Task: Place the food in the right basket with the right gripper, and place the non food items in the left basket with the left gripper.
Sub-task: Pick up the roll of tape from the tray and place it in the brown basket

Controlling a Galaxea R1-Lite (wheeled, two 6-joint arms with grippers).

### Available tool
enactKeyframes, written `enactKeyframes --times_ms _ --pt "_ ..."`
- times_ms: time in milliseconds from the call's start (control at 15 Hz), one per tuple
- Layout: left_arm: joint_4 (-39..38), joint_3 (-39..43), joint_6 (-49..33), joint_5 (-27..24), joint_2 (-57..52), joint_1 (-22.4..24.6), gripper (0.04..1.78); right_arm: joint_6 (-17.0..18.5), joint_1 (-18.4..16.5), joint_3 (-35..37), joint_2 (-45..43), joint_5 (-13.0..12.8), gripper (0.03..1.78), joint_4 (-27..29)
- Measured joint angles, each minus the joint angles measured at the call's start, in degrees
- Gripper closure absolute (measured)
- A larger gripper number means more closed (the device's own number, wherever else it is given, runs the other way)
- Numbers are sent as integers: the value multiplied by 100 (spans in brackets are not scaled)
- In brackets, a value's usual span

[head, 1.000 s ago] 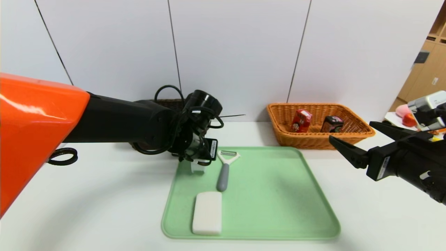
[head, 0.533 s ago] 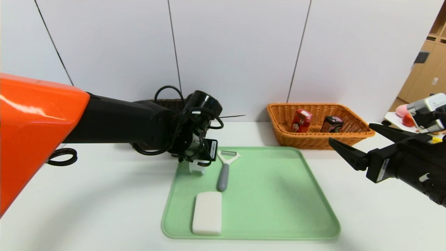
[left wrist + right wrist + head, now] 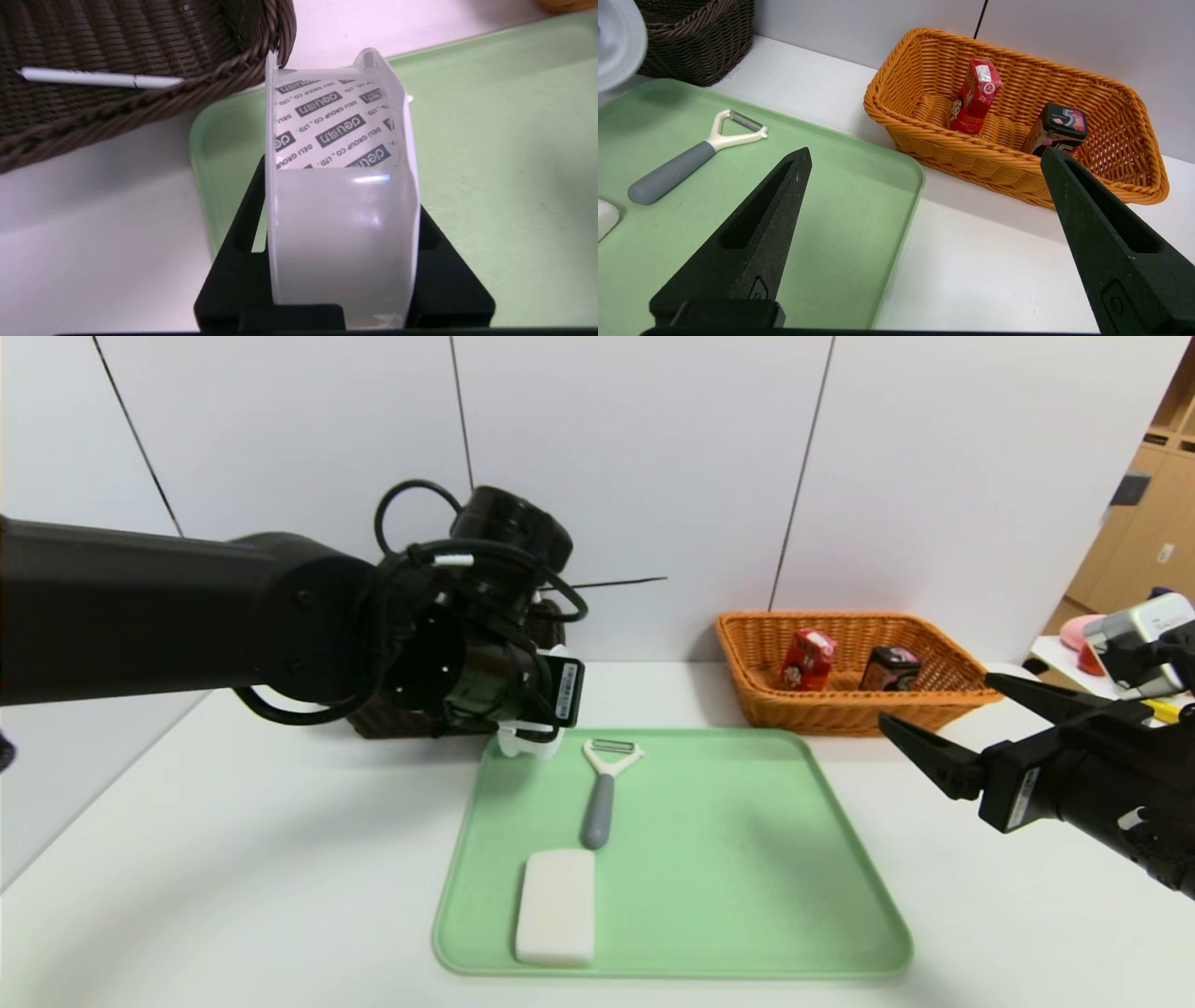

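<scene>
On the left, the dark brown left basket (image 3: 140, 56) already holds the thin white pen (image 3: 93, 78), lying against its woven inner wall. Just beside its rim, the left gripper (image 3: 528, 743) pinches the white disc-shaped case (image 3: 338, 196) between its fingers, raised clear of the far left corner of the green tray (image 3: 747, 859); this item looks about to go into that basket but is not in yet. On the tray lie the peeler (image 3: 602, 793) and, nearer the robot, the white block (image 3: 555, 905), both untouched, so two more non-food items remain after the case. Farther right, the orange-tan right basket (image 3: 934, 709) holds the red carton (image 3: 807, 659) and the black carton (image 3: 889, 668), so the food half seems finished. The right gripper (image 3: 952, 719) hangs over the table at the far right, fingers spread and empty.
</scene>
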Motion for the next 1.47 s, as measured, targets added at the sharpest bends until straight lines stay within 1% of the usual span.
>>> enactKeyframes --times_ms 133,200,333,467,600,733,1133,1333,1467 --pt "-45 -110 282 -23 -313 37 123 0 4 17 2 0 12 2" --pt "-55 -189 411 -28 -391 204 123 -5 4 24 0 -2 12 0" --pt "-256 -492 646 -78 -412 731 123 -5 4 44 -9 -2 12 0" --pt "-697 -757 797 -148 -267 1331 123 -5 4 50 -17 -2 12 -5" --pt "-1081 -855 1018 -168 0 1891 123 -5 -2 49 -26 -7 12 -6" --pt "-1215 -884 1173 -177 318 2282 123 -2 -13 49 -72 -7 12 -5" --pt "-1282 -862 1221 -98 1158 2734 123 -16 -29 46 -127 -2 12 -2" --pt "-1412 -702 1239 -41 1351 2914 123 -10 -33 55 -127 -2 12 0" --pt "-1486 -581 1252 66 1398 2948 123 -13 -35 27 -116 -2 12 0"
